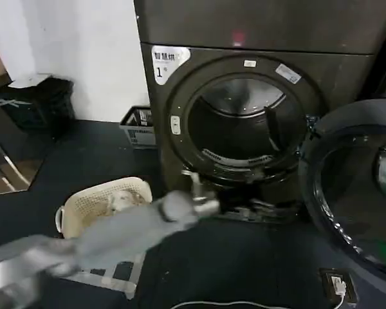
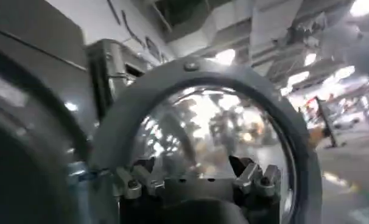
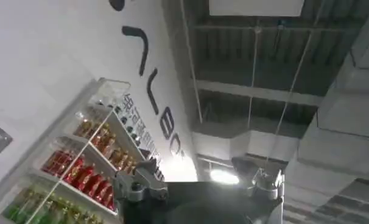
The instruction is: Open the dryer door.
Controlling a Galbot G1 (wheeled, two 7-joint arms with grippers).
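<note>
The dryer door [image 1: 351,193], a big round porthole with dark glass, stands swung wide open to the right of the dark grey machine marked "1" [image 1: 162,64]. The drum opening [image 1: 244,125] is uncovered. My left arm reaches in from the lower left, blurred, and my left gripper [image 1: 196,192] hangs low in front of the opening, left of the door and apart from it. In the left wrist view the door [image 2: 190,73] faces my left gripper [image 2: 193,173], which is open and holds nothing. My right gripper [image 3: 200,176] is open and empty, pointing up at a ceiling.
A cream laundry basket [image 1: 103,203] sits on the floor under my left arm, with a grid of pale strips on the floor beside it. A grey crate [image 1: 136,125] stands left of the machine, a black bin [image 1: 35,103] farther left. A floor socket [image 1: 338,283] and white cable [image 1: 225,304] lie in front.
</note>
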